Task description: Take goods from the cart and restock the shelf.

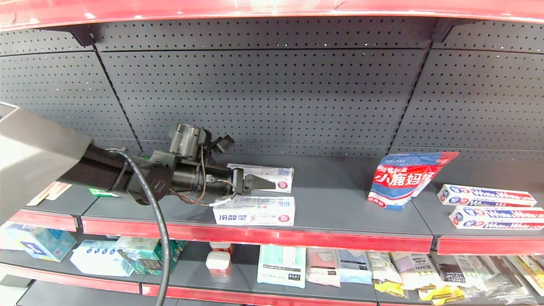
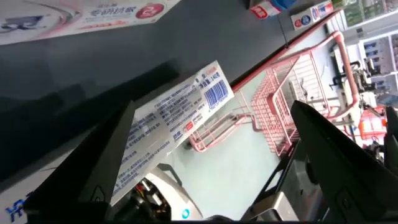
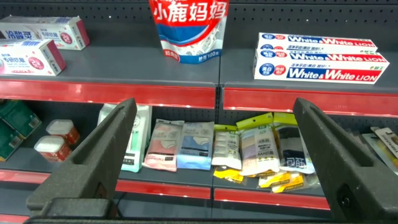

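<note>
Red-lipped store shelving with a grey pegboard [image 1: 263,93] back stood before the robot, and the work was on the middle shelf [image 1: 340,199]. Nearest the front lip lay the front toothpaste box [image 1: 254,211], flat and lengthwise along the edge. Just above and behind it hung the left gripper [image 1: 255,182], reaching in from the robot's left. Just behind that lay the rear toothpaste box [image 1: 280,174], close to the first but apart from it. Well along the shelf to the right a blue-and-red pouch [image 1: 403,178] stood leaning back, and beyond it two long toothpaste boxes [image 1: 484,195] lay side by side. The pink wire cart [image 2: 292,93] stood on the floor out past the shelf edge.

To my eye the front box was the worry. It sat so close to the lip that a finger catching it on the way out could drag it over the edge and drop it to the floor. A sideways swing could as easily knock the rear box askew.

The left jaws were spread wide, with the front box lying between them, hard by one finger. Whether it touched I could not tell, but they gripped nothing. The right gripper [image 3: 214,104] faced the shelving from farther back, its jaws likewise wide apart and empty.
</note>
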{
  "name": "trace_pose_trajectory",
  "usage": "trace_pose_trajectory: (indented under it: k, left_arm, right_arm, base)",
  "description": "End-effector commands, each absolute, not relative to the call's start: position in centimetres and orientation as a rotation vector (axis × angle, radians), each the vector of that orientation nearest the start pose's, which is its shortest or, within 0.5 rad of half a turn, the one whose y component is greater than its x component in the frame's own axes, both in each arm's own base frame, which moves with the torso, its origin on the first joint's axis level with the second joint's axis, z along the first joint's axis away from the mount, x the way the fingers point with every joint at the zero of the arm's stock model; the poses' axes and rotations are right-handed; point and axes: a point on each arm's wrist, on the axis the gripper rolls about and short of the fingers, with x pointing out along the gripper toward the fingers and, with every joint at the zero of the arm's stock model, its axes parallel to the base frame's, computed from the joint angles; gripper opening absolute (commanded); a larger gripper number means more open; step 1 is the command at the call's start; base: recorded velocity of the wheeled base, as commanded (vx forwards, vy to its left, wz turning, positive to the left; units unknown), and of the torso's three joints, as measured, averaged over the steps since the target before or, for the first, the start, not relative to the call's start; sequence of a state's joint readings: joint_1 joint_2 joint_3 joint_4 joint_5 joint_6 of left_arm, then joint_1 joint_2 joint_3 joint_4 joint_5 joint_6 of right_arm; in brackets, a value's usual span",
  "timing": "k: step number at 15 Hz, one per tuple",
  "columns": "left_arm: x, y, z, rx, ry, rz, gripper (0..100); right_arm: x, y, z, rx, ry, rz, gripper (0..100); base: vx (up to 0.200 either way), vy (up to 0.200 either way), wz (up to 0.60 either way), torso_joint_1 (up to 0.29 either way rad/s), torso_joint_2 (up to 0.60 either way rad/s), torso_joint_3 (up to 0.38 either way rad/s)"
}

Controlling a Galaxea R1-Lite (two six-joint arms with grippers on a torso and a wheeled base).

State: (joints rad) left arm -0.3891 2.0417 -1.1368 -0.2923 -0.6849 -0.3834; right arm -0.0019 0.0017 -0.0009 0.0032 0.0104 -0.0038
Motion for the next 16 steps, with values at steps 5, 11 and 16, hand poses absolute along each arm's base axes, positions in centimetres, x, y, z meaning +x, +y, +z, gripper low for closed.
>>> trace_pose_trajectory:
  k: [5, 11, 16]
  left_arm:
    - [36.1, -16.5, 11.3, -0.446, 0.842, -0.972, 100]
    - [36.8, -16.7, 10.4, -0.468, 0.871, -1.028, 100]
    - [37.2, -17.0, 10.0, -0.473, 0.875, -1.052, 100]
  right_arm:
    - [-2.3, 0.0, 7.5, -0.005, 0.006, 0.009, 100]
    - [-2.3, 0.0, 7.6, -0.005, 0.005, 0.009, 100]
    - [-2.3, 0.0, 7.5, -0.003, 0.005, 0.009, 100]
  base:
    - [0.0, 0.0, 0.0, 0.0, 0.0, 0.0]
    - [0.0, 0.0, 0.0, 0.0, 0.0, 0.0]
    - [0.0, 0.0, 0.0, 0.0, 0.0, 0.0]
